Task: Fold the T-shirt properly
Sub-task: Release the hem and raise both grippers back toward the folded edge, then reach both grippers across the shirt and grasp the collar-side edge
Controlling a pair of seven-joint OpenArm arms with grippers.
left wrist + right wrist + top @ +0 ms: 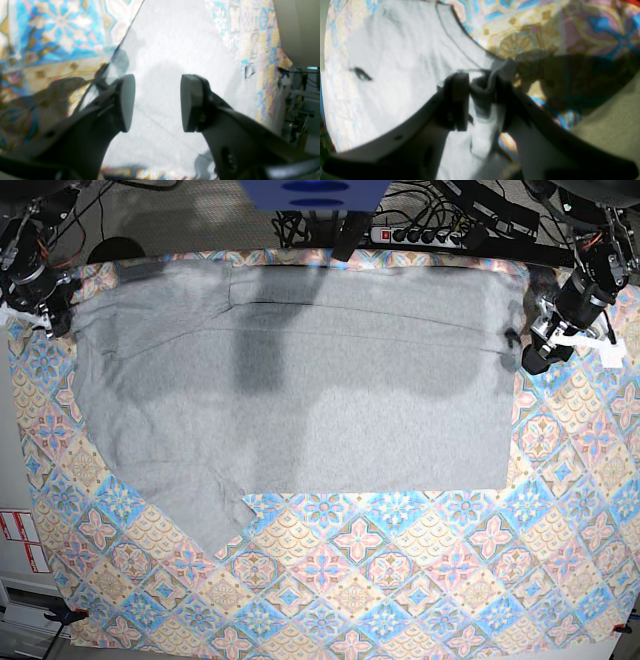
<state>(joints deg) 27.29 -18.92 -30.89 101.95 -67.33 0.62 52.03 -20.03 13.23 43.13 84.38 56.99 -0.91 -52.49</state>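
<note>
grey cotton, the t-shirt [300,380] lies spread on the tablecloth [400,580], one sleeve nearest. farther back, the left claw [157,102] stands apart and empty; the right claw [480,100] is part open over a bunched edge. likely mid-fold: next, regrip with the left.

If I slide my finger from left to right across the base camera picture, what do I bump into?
Right gripper part open over the shirt's corner → grey T-shirt spread flat → left gripper at the shirt's other edge → floral tablecloth.
</note>
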